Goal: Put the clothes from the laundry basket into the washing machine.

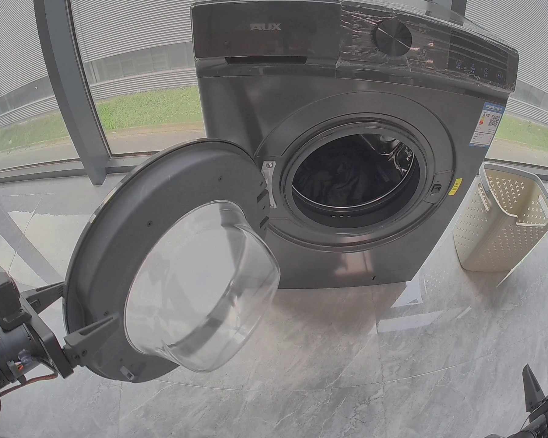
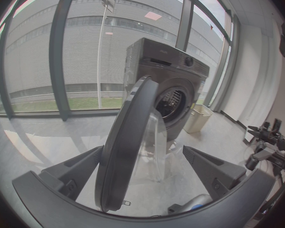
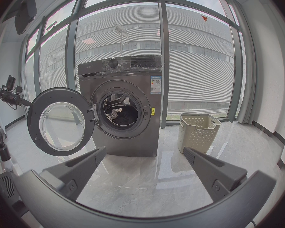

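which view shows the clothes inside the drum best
The head view: it looks straight into the washing machine at the dark clothes. The right wrist view shows them smaller, farther off; the left wrist view catches the drum wall aslant.

The marble floor (image 1: pixel 347 360) bears the washing machine (image 1: pixel 237 104) and, beside it, the laundry basket (image 1: pixel 499 232).

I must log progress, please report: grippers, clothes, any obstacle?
Left gripper open, jaws astride the door rim. Right gripper open, empty, low. Dark clothes in the drum; no clothes seen in basket. Door wide open, nothing before the drum.
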`<state>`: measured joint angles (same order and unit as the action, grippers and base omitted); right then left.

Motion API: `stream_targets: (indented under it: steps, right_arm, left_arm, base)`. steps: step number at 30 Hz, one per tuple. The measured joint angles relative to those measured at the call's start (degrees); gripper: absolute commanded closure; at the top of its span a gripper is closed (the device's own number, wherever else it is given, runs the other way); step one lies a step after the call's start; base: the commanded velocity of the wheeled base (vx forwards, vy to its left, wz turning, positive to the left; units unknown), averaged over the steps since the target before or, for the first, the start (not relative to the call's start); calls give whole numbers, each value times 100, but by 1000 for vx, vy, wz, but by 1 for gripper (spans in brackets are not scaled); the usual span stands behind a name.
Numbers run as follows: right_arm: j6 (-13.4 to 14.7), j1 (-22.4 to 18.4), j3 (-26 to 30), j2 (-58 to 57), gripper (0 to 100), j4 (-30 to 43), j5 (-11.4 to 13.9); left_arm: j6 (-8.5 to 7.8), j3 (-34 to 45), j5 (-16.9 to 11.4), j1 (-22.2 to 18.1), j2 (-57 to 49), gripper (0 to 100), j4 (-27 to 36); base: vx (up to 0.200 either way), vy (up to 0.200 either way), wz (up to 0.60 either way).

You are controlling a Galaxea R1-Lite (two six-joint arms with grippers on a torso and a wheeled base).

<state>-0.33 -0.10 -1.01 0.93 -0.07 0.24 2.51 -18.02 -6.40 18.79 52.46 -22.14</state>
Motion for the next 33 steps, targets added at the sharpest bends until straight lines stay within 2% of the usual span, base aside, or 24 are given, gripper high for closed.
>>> stream_targets:
  steps: [6, 22, 26, 29, 33]
  right_arm:
    - [1, 0, 0, 0, 0, 0, 0]
    - [0, -1, 0, 0, 0, 0, 0]
    - [1, 0, 0, 0, 0, 0, 0]
    - [0, 2, 0, 0, 0, 0, 0]
    - [0, 0, 0, 0, 0, 0, 0]
  left_arm:
    - [118, -52, -22, 406, 44, 0, -110]
    - [145, -646, 250, 483, 727, 0, -304]
    - [334, -985, 339, 605, 1035, 0, -323]
    - [545, -1237, 517, 880, 1237, 0, -310]
    - [703, -1459, 605, 1247, 1476, 0, -334]
  base:
    - [0, 0, 0]
    - [0, 0, 0]
    - [0, 0, 0]
    - [0, 0, 0]
    - [0, 0, 0]
